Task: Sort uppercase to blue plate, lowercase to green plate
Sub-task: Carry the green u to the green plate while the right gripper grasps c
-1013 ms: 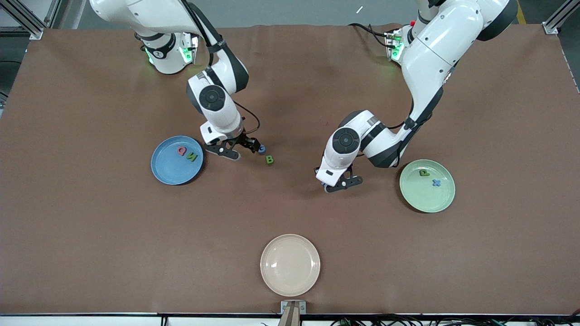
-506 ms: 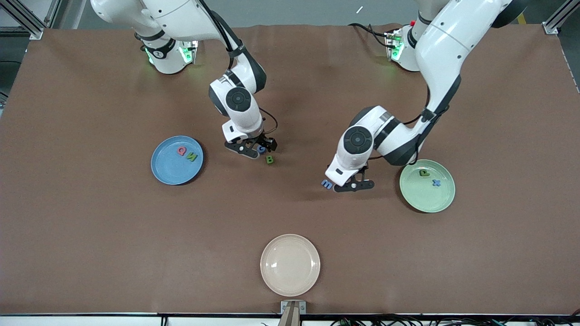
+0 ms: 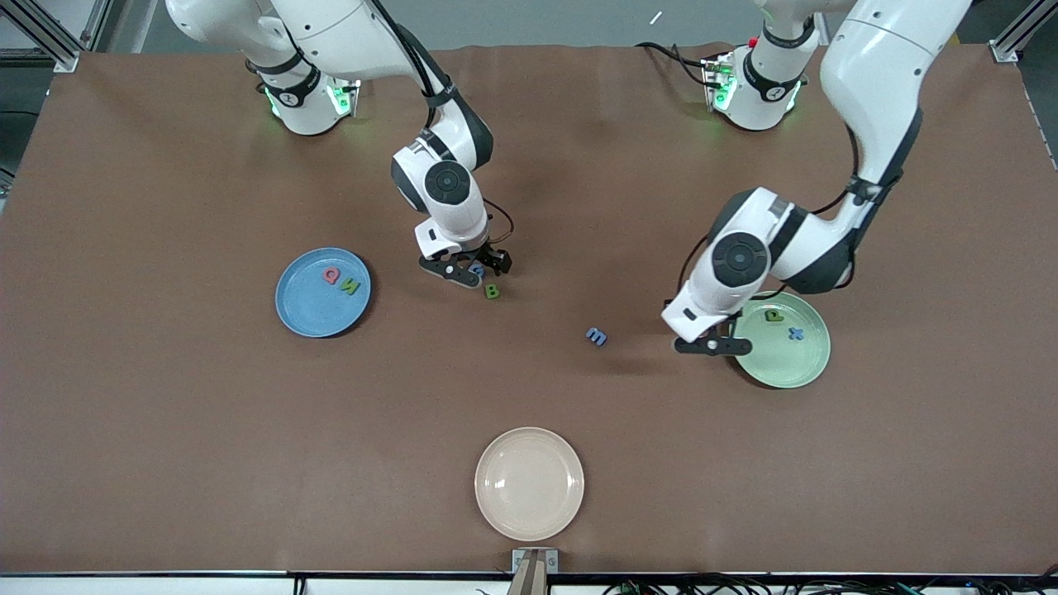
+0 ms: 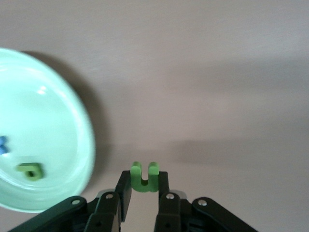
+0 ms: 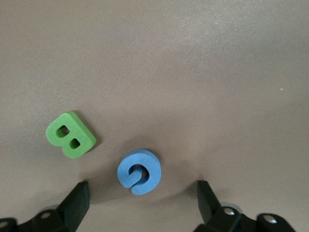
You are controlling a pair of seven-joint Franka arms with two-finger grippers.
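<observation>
Beside the green plate [image 3: 785,364], the left gripper [image 4: 143,193] hangs with fingers clamped on the green n [image 4: 145,177]. Right gripper [image 3: 465,270], fingers apart, straddles the G [image 5: 138,171] beside the B [image 3: 492,291]; the m [image 3: 596,336] lies mid-surface.

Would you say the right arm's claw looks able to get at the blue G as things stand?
Probably yes: the right claw stands open with a finger on each side of the blue G; the green B lies just outside.

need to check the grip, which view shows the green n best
The left wrist view: the green n sits pinched in the shut left gripper, beside the green plate. In the front view the left gripper hides it. The right wrist view does not show it.
</observation>
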